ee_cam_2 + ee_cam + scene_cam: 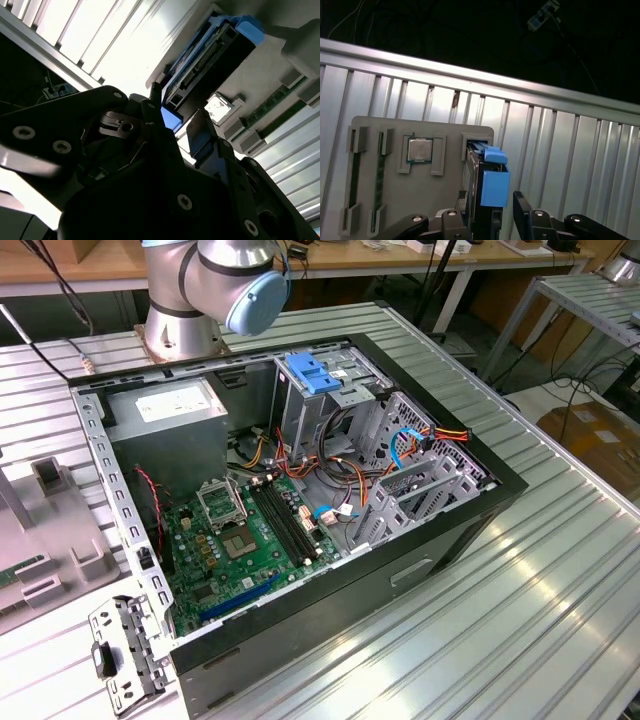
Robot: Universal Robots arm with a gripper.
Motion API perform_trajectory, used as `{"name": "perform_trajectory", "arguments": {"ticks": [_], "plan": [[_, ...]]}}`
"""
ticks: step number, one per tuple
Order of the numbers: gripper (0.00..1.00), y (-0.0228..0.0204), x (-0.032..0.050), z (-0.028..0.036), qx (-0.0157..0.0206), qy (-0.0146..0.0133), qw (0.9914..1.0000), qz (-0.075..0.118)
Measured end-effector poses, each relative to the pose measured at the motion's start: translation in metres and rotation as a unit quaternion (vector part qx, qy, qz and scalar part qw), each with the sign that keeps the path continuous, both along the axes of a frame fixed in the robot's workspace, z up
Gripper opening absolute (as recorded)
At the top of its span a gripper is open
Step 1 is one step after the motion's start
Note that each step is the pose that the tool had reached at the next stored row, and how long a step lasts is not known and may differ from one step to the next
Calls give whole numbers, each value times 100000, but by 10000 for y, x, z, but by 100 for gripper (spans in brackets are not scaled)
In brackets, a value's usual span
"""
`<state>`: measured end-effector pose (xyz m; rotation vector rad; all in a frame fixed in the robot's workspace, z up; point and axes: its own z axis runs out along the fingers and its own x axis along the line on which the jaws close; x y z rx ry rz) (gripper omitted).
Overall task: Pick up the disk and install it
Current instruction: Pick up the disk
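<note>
Blue plastic edging marks the disk (495,175), a flat rectangular hard drive with a dark metal body. It is seen standing on edge in a slot of a grey moulded fixture tray (445,200). The pincer (490,197) is positioned directly over it in both wrist views. Its two black fingers (521,215) are spread open, one on each side of the drive. A thin gap is visible between one finger and the blue carrier. On the other side it cannot be told whether the finger touches the dark casing. The disk is not lifted: its far end is seated in the tray slot.

Beside the pincer, further along the same tray, a square silver processor chip (420,150) is held in a shallow recess. Beyond that, two green memory sticks (354,175) are set in narrow slots. The tray is laid on a ribbed aluminium table (570,150), which extends past the fingertips.

In the exterior view an open black computer case (300,640) is seen on that table. A green motherboard (240,540) lies on its floor, a grey power-supply box (170,410) is fitted in one corner, and a blue carrier bracket (315,375) sits on the metal drive cage. The silver base of the robot arm (215,280) is mounted just beside the case.
</note>
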<state>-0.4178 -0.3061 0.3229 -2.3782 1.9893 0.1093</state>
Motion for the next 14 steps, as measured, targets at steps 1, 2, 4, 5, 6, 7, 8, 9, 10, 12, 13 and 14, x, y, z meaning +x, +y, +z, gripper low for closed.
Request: {"name": "perform_trajectory", "arguments": {"ticks": [1,2,4,5,6,7,8,9,10,12,13,14], "plan": [[48,0,-4,-12,0,-1,100000,1],[48,0,-7,-24,-1,0,100000,2],[48,0,-11,-47,0,1,100000,1],[48,0,-18,-68,0,-1,100000,0],[48,0,-24,-79,-3,5,100000,-1],[48,0,-30,-90,0,2,100000,0],[48,0,-33,-100,2,-3,100000,1],[48,-1,-34,-110,0,-1,100000,6],[48,-1,-35,-124,-1,2,100000,6],[48,0,-38,-147,1,-4,100000,2],[48,0,-39,-157,3,-2,100000,5],[48,0,-40,-170,-1,0,100000,2]]}}
